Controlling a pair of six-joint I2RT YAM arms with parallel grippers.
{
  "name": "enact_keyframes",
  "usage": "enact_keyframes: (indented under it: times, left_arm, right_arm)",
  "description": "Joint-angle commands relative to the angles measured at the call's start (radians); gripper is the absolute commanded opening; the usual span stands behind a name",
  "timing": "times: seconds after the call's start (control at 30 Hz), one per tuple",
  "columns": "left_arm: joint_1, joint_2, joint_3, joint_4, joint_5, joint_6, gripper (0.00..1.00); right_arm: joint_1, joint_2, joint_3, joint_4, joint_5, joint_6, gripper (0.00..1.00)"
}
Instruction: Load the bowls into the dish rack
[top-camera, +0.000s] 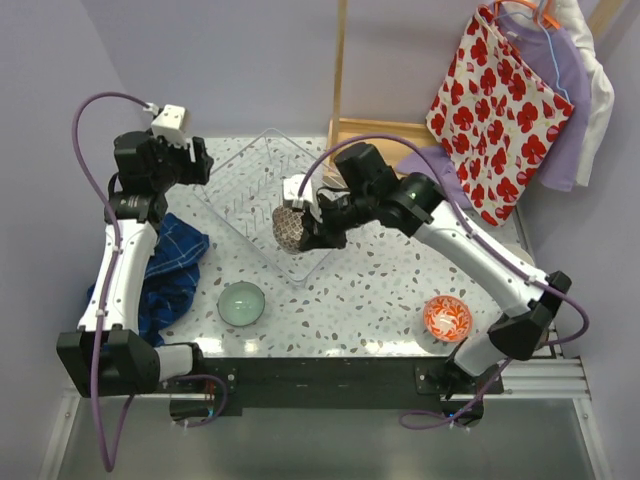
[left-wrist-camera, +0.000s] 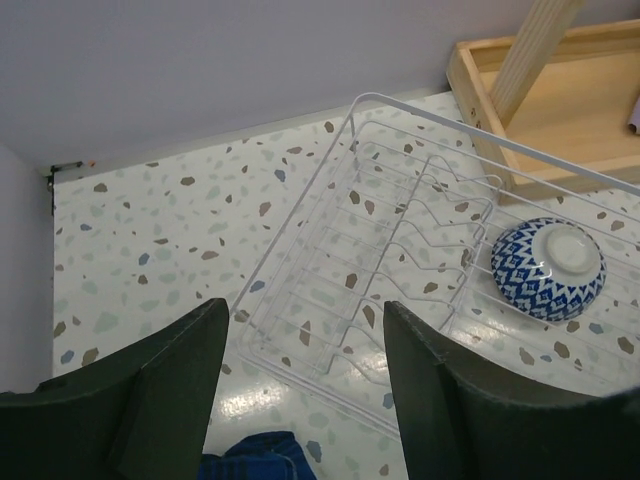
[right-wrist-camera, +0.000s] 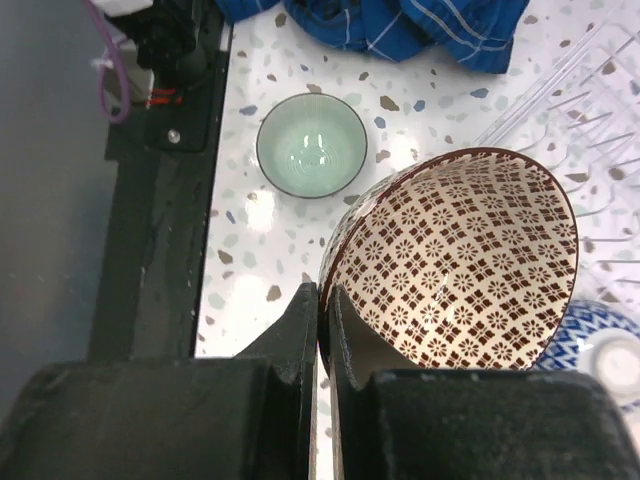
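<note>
The clear dish rack (top-camera: 250, 185) lies at the back middle of the table. My right gripper (top-camera: 312, 222) is shut on the rim of a brown net-patterned bowl (top-camera: 289, 229) and holds it tilted over the rack's near right side; the wrist view shows the pinch (right-wrist-camera: 322, 300) on the bowl (right-wrist-camera: 460, 260). A blue-and-white patterned bowl (left-wrist-camera: 548, 268) lies upside down in the rack (left-wrist-camera: 400, 230). A pale green bowl (top-camera: 242, 302) and a red/orange patterned bowl (top-camera: 447, 318) sit on the table near the front. My left gripper (top-camera: 197, 160) is open and empty above the rack's left corner.
A crumpled blue cloth (top-camera: 165, 270) lies at the left under my left arm. A shallow wooden box (top-camera: 385, 135) with an upright wooden post stands behind the rack. A red floral bag (top-camera: 500, 110) hangs at the back right.
</note>
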Motion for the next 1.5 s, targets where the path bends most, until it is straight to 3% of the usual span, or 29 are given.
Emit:
enact_keyframes:
  times: [0.0,0.07,0.27,0.43,0.57,0.63,0.73,0.83,0.93,1.03,1.27,1.47]
  left_arm:
    - [-0.028,0.015,0.051,0.033,0.054,0.148,0.67]
    - [-0.039,0.024,0.056,0.03,0.048,0.182,0.67]
    - [-0.047,0.055,0.065,-0.007,0.111,0.237,0.63]
    - [-0.059,0.038,0.028,0.012,0.139,0.3,0.59]
    - [-0.091,0.033,0.017,-0.002,0.131,0.354,0.49]
    - [-0.112,0.039,0.014,-0.016,0.11,0.384,0.45]
    - [-0.139,0.055,0.014,-0.031,0.102,0.413,0.4]
    - [-0.166,0.079,0.022,-0.053,0.105,0.444,0.24]
    - [-0.197,0.105,0.034,-0.065,0.108,0.456,0.01]
    - [-0.218,0.131,0.046,-0.076,0.119,0.466,0.0]
    - [-0.258,0.147,-0.009,-0.039,0.123,0.463,0.0]
    - [-0.292,0.164,-0.052,-0.019,0.151,0.453,0.0]
  right_arm:
    - [-0.095,0.102,0.062,0.175,-0.191,0.228,0.0]
    - [-0.137,0.164,0.071,0.28,-0.264,0.299,0.0]
    - [-0.275,0.341,0.095,0.691,-0.519,0.74,0.0]
    - [-0.335,0.51,0.125,0.935,-0.631,1.024,0.0]
    - [-0.365,0.603,0.073,1.427,-0.676,1.409,0.0]
    - [-0.379,0.639,0.072,1.489,-0.677,1.518,0.0]
    - [-0.401,0.662,0.059,1.491,-0.679,1.514,0.0]
    - [-0.414,0.682,0.058,1.427,-0.699,1.466,0.0]
    - [-0.424,0.699,0.049,1.408,-0.697,1.46,0.0]
    - [-0.425,0.706,0.052,1.381,-0.688,1.421,0.0]
    - [-0.425,0.725,0.127,0.837,-0.633,1.014,0.0]
    - [-0.425,0.762,0.128,0.75,-0.621,0.943,0.0]
